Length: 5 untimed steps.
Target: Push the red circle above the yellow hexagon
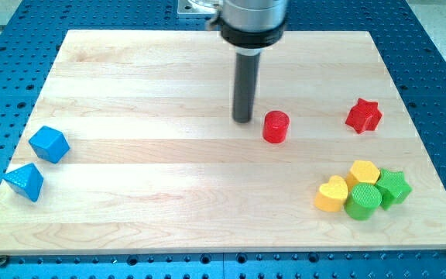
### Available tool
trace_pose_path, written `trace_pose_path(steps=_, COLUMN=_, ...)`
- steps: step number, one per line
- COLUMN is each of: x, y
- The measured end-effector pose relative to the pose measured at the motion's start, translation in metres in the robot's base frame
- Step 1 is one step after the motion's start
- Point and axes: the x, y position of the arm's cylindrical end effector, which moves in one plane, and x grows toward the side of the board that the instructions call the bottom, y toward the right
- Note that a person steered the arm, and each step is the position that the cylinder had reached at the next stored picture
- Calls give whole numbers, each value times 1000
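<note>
The red circle (pixel 276 127) is a short red cylinder a little right of the board's middle. My tip (pixel 243 119) rests just to its left, a small gap apart. The yellow hexagon (pixel 364 172) sits at the lower right, in a tight cluster with a yellow heart (pixel 332 194), a green cylinder (pixel 363 201) and a green star (pixel 394 187). The red circle lies up and to the left of the yellow hexagon.
A red star (pixel 363 115) stands at the right, above the cluster. A blue cube (pixel 49 144) and a blue triangular block (pixel 25 182) sit near the left edge. The wooden board (pixel 130 209) lies on a blue perforated table.
</note>
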Motion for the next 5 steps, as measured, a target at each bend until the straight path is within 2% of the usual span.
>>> trace_pose_path(steps=2, x=32, y=49)
trace_pose_path(steps=3, x=43, y=94)
trace_pose_path(steps=4, x=41, y=53)
trace_pose_path(steps=5, x=78, y=65)
